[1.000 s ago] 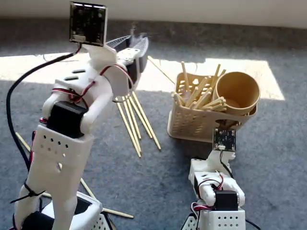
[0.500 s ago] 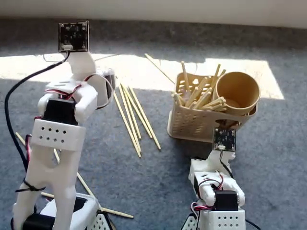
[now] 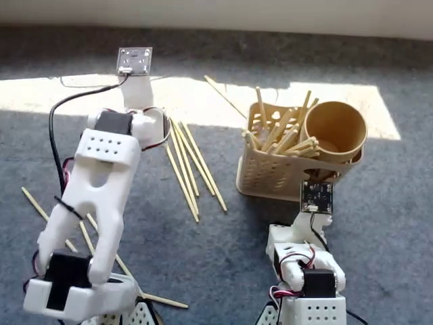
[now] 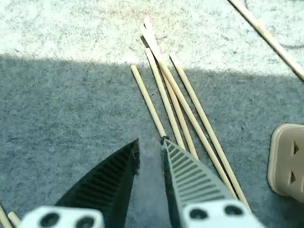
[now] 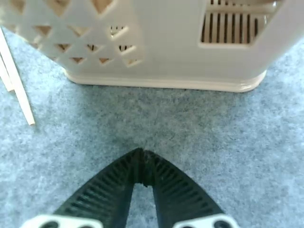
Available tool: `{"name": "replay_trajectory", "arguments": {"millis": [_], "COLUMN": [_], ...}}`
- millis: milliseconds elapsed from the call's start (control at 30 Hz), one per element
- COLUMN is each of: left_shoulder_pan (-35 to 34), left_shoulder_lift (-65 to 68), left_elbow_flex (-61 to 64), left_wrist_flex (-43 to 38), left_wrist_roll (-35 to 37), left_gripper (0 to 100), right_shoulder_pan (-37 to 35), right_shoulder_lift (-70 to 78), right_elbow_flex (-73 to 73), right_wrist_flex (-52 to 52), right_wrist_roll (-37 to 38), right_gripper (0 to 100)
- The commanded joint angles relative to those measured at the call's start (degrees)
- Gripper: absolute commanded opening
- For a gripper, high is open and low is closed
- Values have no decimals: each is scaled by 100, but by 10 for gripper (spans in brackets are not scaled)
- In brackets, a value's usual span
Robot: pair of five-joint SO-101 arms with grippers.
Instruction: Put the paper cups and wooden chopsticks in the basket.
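You had the left arm stretched out over the grey, carpet-like counter. The left jaws were spread a little with nothing between them, just over a group of loose wooden chopsticks that lay side by side. A broad band of sunlight crossed the far part of the counter, one single chopstick lay in it, and a pale wall stood behind. The basket stood near the group but apart from it, with a paper cup upright inside and many sticks leaning beside the cup. The right jaws were pressed together, empty, low over the counter just before the basket. Some more chopsticks lay near the base of the left arm.
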Motion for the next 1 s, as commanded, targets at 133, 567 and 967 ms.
{"name": "replay_trajectory", "arguments": {"millis": [133,567,967], "left_shoulder_pan": [-75,-295,-312], "left_shoulder_lift": [1534,3424,4523], "left_elbow_flex": [-1481,-3002,-3987], "left_wrist_flex": [571,1029,1248], "left_wrist_roll": [-158,-132,-123], "left_gripper": [107,136,136], "right_shoulder_pan": [-40,-40,-40], "right_shoulder_lift": [-13,-13,-13], "right_elbow_flex": [585,585,585], "right_wrist_flex": [40,40,40], "right_wrist_roll": [53,53,53], "right_gripper": [8,8,8]}}
